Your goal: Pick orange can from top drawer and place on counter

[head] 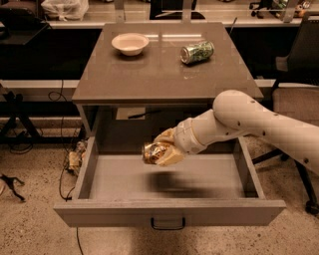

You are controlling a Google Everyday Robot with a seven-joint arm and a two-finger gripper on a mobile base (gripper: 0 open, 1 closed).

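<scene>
- speckled floor all around, a dark office chair off to the right, cables trailing down beside the cabinet's left side.
- at the back runs a pale ledge with a bag sitting on it.
- up on the counter, a pale bowl sits upright at the back left, and a green can lies on its side at the back right, well apart from the bowl.
- below, the top drawer stands pulled wide open, with a dark handle in the middle of its front panel.
- the white arm reaches in from the right, crossing above the drawer's right wall.
- the gripper hangs over the drawer, a little left of centre, fingers clamped around the orange can.
- the can is clear of the drawer floor, held in the air below the counter's front edge, lying roughly sideways in the grip.
- a dark shadow falls on the drawer's grey floor right beneath the can and gripper.
</scene>
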